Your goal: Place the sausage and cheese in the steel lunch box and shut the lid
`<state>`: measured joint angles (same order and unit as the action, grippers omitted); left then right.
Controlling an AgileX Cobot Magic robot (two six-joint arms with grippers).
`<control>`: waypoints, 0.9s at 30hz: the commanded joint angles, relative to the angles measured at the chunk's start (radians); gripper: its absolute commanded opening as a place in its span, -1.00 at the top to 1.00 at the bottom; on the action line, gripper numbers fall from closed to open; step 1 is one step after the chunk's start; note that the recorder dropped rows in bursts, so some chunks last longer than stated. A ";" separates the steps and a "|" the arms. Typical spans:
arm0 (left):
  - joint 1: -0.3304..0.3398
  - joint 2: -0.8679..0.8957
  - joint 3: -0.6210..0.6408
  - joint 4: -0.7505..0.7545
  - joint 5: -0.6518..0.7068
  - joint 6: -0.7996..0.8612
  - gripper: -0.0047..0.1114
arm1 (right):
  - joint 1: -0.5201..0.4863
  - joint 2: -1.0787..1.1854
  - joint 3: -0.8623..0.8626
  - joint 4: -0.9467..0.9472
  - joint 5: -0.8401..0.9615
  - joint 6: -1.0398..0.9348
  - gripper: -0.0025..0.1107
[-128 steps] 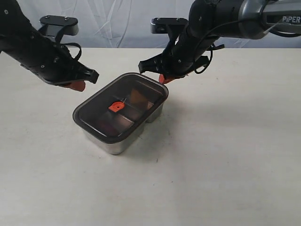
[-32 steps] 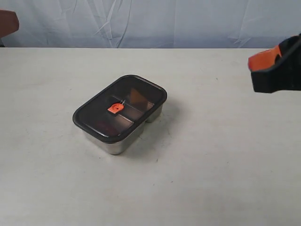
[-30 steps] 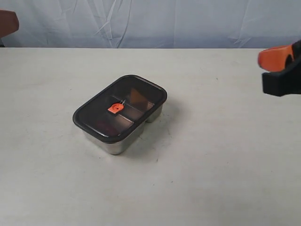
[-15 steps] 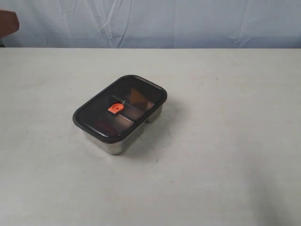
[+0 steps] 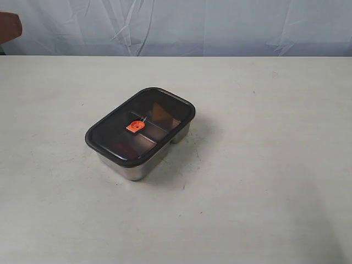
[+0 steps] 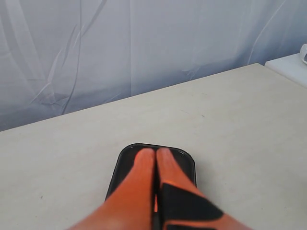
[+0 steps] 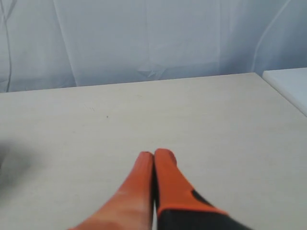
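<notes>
The steel lunch box (image 5: 133,169) stands left of the table's middle with the dark see-through lid (image 5: 110,129) seated on it, orange tab (image 5: 135,126) at its centre. Through the lid a brownish-orange cheese (image 5: 160,113) shows dimly in the far compartment. A faint reddish shape, the sausage (image 5: 122,146), lies in the near one. My left gripper (image 6: 156,152) is shut and empty, raised well back from the lid (image 6: 187,165); only its tip (image 5: 8,26) shows at the exterior view's top left edge. My right gripper (image 7: 154,154) is shut and empty over bare table, outside the exterior view.
The beige table (image 5: 264,165) runs back to a pale blue cloth backdrop (image 5: 192,27). A white surface (image 7: 292,86) adjoins the table's edge in the right wrist view.
The right gripper has drawn back to the right and left the exterior view. The left gripper's tip stays at the top left edge. The lunch box and lid have not moved.
</notes>
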<state>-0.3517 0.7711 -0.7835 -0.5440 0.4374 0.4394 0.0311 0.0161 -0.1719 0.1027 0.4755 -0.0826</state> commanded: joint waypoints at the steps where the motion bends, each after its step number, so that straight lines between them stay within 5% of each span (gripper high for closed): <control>1: -0.006 -0.008 0.004 0.000 -0.011 -0.002 0.92 | -0.030 -0.016 0.039 -0.024 -0.029 -0.003 0.97; 27: -0.006 -0.008 0.004 0.000 -0.011 -0.002 0.92 | -0.031 -0.016 0.172 -0.109 -0.118 0.083 0.97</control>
<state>-0.3517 0.7711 -0.7835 -0.5440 0.4374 0.4394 0.0051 0.0059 -0.0039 -0.0085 0.3771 0.0000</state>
